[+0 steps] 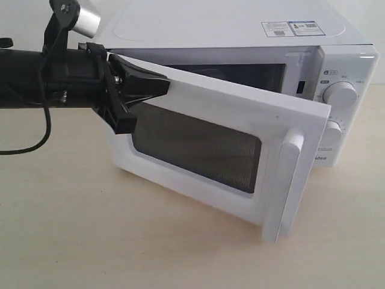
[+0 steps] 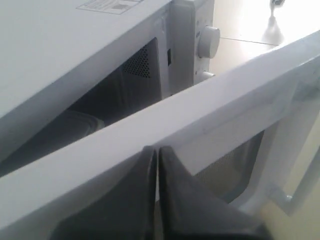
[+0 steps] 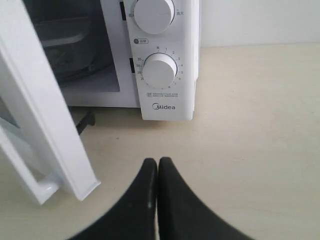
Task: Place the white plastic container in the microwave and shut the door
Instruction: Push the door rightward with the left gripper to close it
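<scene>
The white microwave (image 1: 240, 24) stands on the table with its door (image 1: 240, 114) half open, swung out toward the front. My left gripper (image 1: 163, 85) is shut with nothing in it, its tips pressed against the door's outer face near the top edge (image 2: 156, 150). Inside the cavity the white plastic container (image 2: 75, 125) shows dimly behind the door. The right wrist view also catches the container (image 3: 65, 35) inside. My right gripper (image 3: 157, 162) is shut and empty, low over the table in front of the control panel; the exterior view does not show it.
The door's white bar handle (image 1: 290, 180) juts out at its free end. Two round knobs (image 1: 340, 95) sit on the right panel. The left arm's cable (image 1: 36, 141) hangs over the wooden table (image 1: 90, 241).
</scene>
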Action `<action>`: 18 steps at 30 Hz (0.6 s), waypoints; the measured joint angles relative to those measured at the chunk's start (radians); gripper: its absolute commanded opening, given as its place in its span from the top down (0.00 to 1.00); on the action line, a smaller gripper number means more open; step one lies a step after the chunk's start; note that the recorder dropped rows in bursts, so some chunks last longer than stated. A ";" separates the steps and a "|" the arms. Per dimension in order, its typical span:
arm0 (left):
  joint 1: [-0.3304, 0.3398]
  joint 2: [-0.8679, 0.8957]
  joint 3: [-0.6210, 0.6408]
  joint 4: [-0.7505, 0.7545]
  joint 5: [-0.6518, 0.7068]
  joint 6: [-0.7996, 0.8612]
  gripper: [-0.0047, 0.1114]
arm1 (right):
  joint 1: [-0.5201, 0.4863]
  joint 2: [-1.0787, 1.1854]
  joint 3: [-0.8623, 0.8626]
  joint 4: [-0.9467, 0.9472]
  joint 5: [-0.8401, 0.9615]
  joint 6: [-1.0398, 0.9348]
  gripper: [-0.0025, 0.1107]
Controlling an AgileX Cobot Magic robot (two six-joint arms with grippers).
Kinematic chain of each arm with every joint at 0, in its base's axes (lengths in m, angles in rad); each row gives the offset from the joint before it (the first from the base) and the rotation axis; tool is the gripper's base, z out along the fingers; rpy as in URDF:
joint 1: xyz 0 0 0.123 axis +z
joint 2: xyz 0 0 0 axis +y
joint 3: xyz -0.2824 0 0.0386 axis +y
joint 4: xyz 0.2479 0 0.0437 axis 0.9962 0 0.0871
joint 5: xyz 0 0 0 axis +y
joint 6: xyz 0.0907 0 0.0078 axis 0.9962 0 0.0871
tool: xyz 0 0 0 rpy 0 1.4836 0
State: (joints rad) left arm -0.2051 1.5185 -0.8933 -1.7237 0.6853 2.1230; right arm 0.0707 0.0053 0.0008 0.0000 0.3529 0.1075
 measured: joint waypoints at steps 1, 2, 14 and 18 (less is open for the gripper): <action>0.000 0.013 -0.013 0.000 0.000 0.000 0.93 | 0.000 0.000 0.000 0.000 0.000 0.000 0.98; 0.000 0.022 -0.024 0.000 0.000 0.000 0.93 | 0.000 0.000 0.000 0.000 0.000 0.000 0.98; 0.000 0.082 -0.083 -0.008 0.001 0.002 0.93 | 0.000 0.000 0.000 0.000 0.000 0.000 0.98; 0.000 0.082 -0.083 -0.008 0.007 -0.001 0.93 | 0.000 0.000 0.000 0.000 0.000 0.000 0.98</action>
State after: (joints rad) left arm -0.2051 1.6005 -0.9763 -1.7315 0.6925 2.1222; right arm 0.0707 0.0053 0.0008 0.0000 0.3529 0.1075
